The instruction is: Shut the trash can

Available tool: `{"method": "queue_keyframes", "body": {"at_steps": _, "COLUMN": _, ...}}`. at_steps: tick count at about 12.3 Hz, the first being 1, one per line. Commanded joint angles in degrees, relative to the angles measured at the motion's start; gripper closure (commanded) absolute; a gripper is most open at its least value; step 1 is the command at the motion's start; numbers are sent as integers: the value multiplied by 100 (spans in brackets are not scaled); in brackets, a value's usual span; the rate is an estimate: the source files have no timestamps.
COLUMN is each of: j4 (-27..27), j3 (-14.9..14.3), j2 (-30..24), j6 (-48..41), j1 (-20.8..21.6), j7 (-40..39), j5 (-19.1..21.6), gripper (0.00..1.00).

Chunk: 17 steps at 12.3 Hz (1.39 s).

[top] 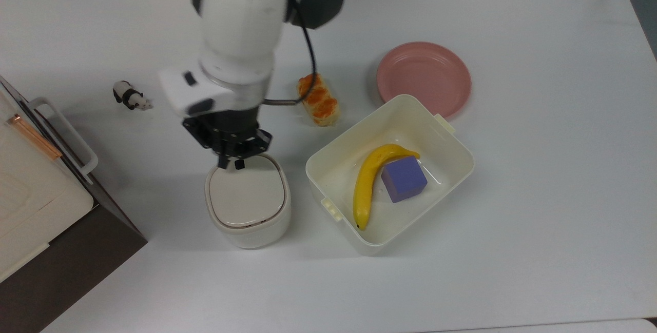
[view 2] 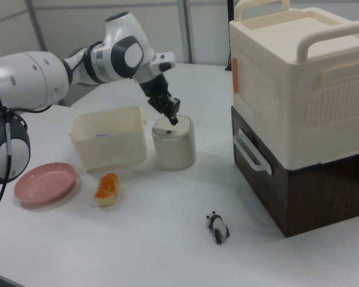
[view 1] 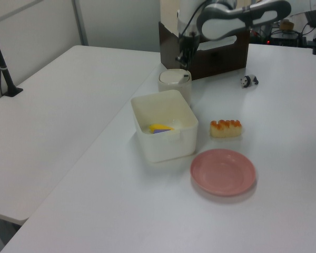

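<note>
hovering claw (top: pixel 229 161), trash can (top: pixel 248 203) lid flat

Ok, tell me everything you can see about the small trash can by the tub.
The trash can is a small cream-white bin, plastic by its look, rounded-square, with a flat lid lying down flush and a small black button near the lid's far edge. It stands upright on the white table, just apart from the tub. The gripper hangs right above the button edge.
</note>
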Motion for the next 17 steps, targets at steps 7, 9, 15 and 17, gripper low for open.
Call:
{"method": "queue_keyframes", "body": {"at_steps": 7, "j4": -344, "j3": 111, "j2": -1538, "j6": -2375, "j1": -883, "j7": -2833, "j5": 1879, "gripper": 100}}
{"method": "queue_keyframes", "body": {"at_steps": 9, "j4": -343, "j3": 111, "j2": -1565, "j6": -2442, "j1": -883, "j7": -2825, "j5": 2036, "gripper": 100}}
{"method": "queue_keyframes", "body": {"at_steps": 15, "j4": -343, "j3": 32, "j2": -1793, "j6": -2494, "j1": -883, "j7": -2825, "j5": 2231, "gripper": 0}}
{"method": "queue_keyframes", "body": {"at_steps": 17, "j4": -335, "j3": 32, "j2": -1794, "j6": -2495, "j1": -883, "j7": -2790, "j5": 2196, "gripper": 0}}
